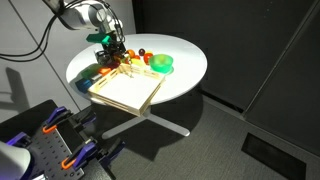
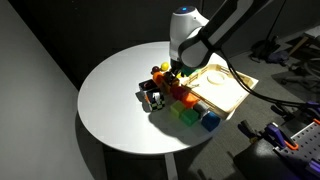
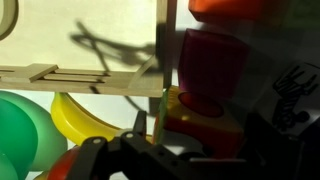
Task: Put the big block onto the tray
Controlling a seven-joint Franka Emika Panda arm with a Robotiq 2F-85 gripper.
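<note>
Well, the gripper (image 2: 172,80) hangs low over coloured blocks (image 2: 183,110) just beside the wooden tray (image 2: 230,92) on the round table (image 2: 110,100); it is open and grips nothing.

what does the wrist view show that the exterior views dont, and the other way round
Only the wrist view: a close look at the tray rim, with a yellow curved toy and a dark red block near it.
Only the exterior views: the whole round table, the arm and a blue block.
Both: the tray and the bright toys crowded along its edge.
</note>
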